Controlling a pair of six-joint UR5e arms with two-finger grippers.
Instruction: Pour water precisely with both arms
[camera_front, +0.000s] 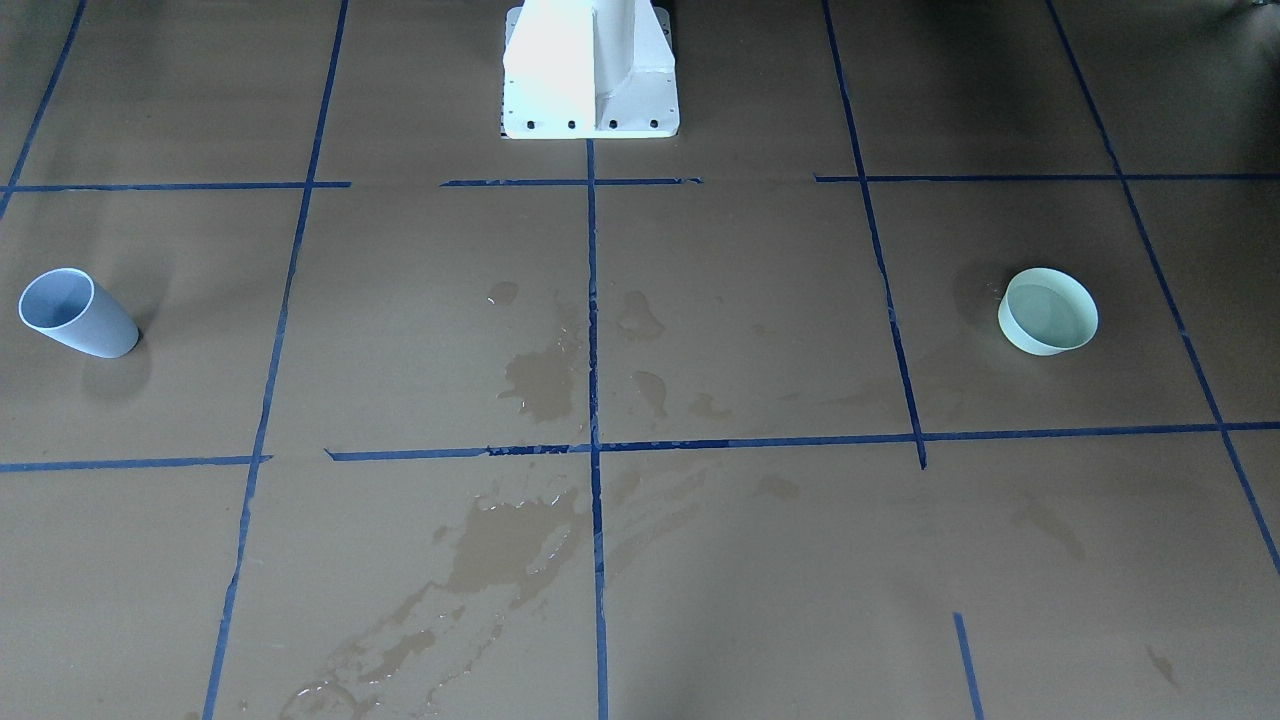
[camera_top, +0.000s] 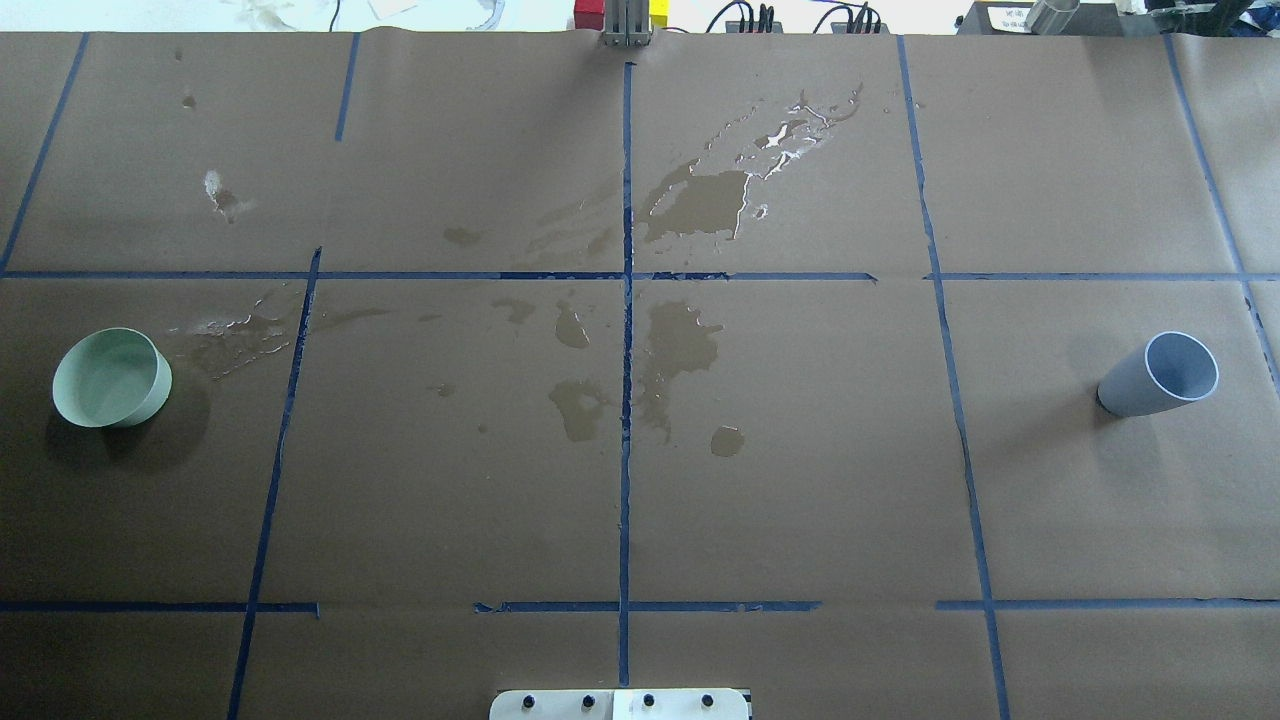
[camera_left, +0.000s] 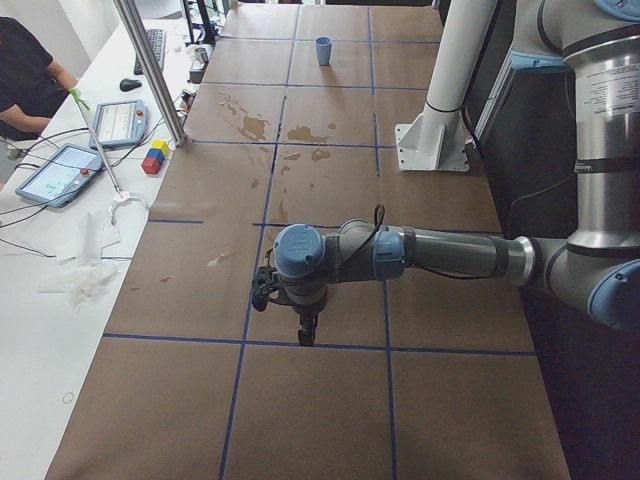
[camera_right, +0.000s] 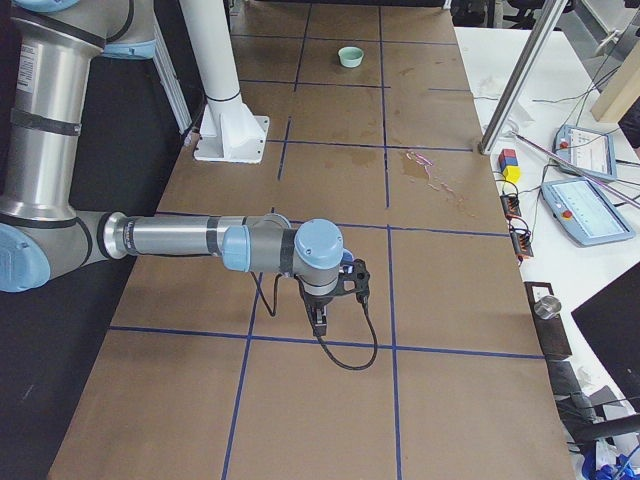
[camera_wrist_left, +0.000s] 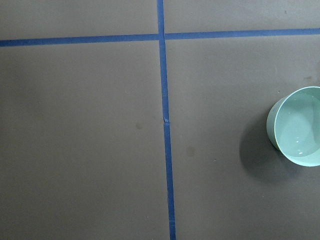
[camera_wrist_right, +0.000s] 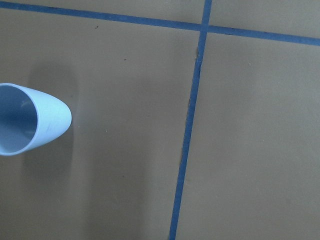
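A table (camera_top: 800, 500) papered brown and gridded with blue tape (camera_top: 626, 400) fills every view. We see the water (camera_wrist_left: 300, 137) only as a faint sheen low inside a pale green bowl (camera_top: 110, 378), which stands upright at the robot's left end. Well apart, at the right end, stands a blue-grey cup (camera_top: 1160, 375); we cannot tell whether it holds anything.

The left arm (camera_left: 440, 255) reaches out level above the paper, its left gripper (camera_left: 307, 332) pointing down near a tape line. The right arm (camera_right: 180, 238) does likewise, the right gripper (camera_right: 318, 320) hanging above the paper. Only the side views catch either gripper, so we cannot tell whether the fingers are spread or pressed together.

Dark wet smears (camera_top: 700, 205) mark the middle squares beyond the white pedestal (camera_front: 590, 70).
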